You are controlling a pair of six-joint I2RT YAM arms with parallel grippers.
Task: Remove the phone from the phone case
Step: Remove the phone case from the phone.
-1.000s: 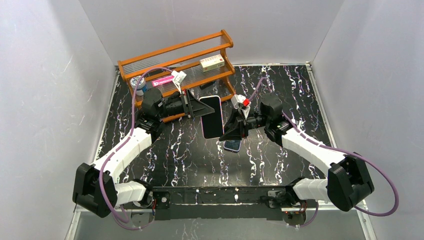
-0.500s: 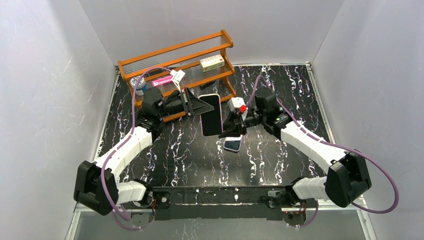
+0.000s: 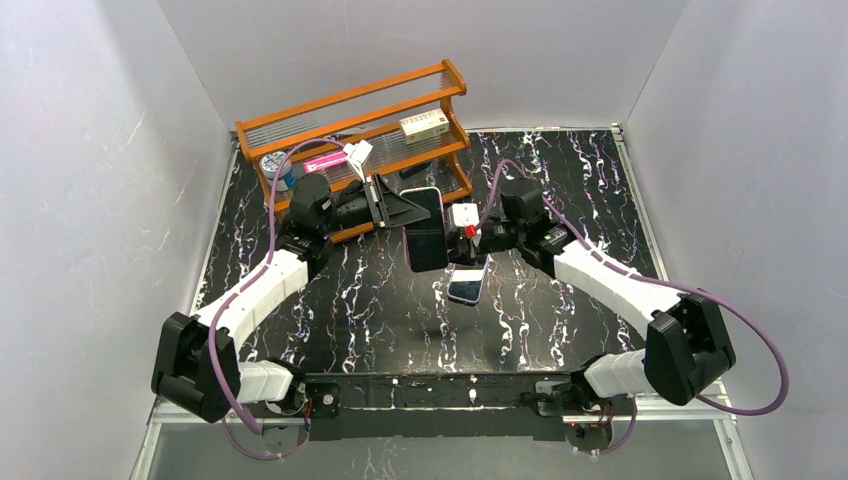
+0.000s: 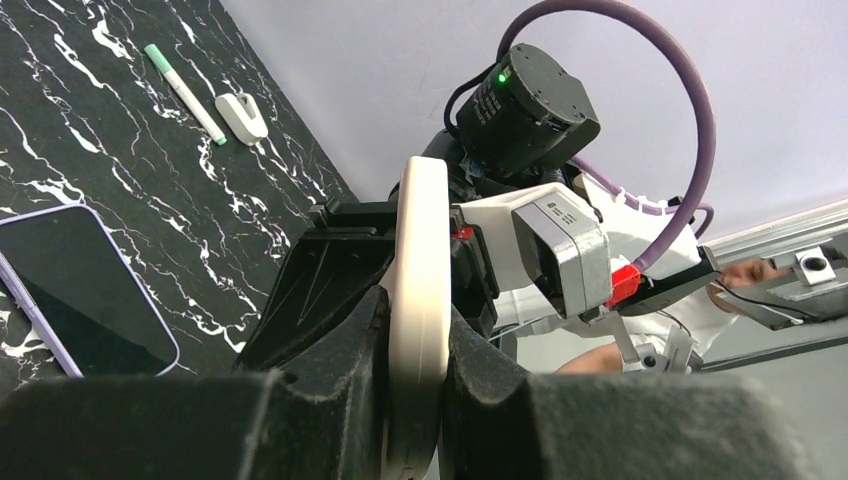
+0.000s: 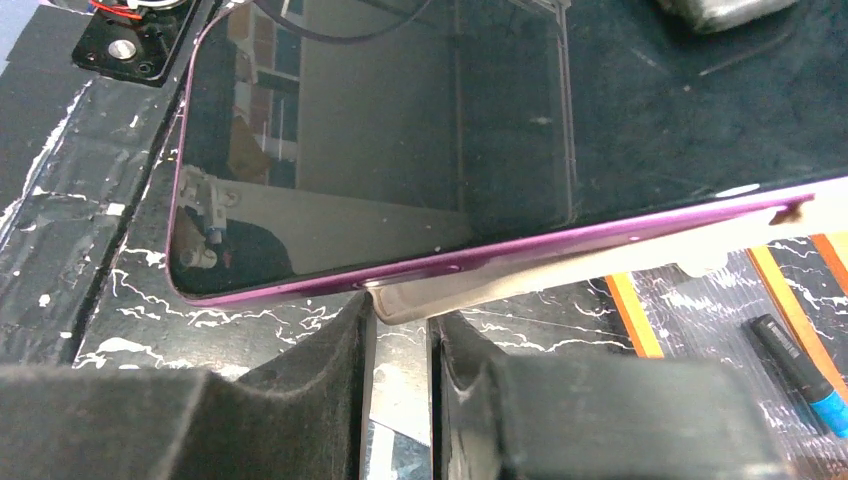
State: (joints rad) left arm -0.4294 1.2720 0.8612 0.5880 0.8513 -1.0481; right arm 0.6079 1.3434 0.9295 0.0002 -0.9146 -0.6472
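Top external view shows the black marbled counter (image 3: 560, 330) with a wooden rack (image 3: 330, 110) at its 11 o'clock corner. Both arms reach in toward the middle and meet there. The left hand (image 3: 408, 214) comes from 9 o'clock and the right hand (image 3: 452, 243) from 3 o'clock, and a phone (image 3: 426, 235) is held up in the air between them, dark screen facing the front, clear of the counter. The left wrist view shows the left fingers clamped tight on the edge of the cream case (image 4: 420, 280), one on each face. In the right wrist view the right fingers are closed on the lip of the same case, just beneath the phone's purple rim, and the phone sits only partly in the case. A second phone (image 3: 467, 287) lies flat on the counter at 5 o'clock from the held one. Farther off on the counter, a green-tipped pen (image 4: 185, 93) lies just beside a small white item (image 4: 243, 116).
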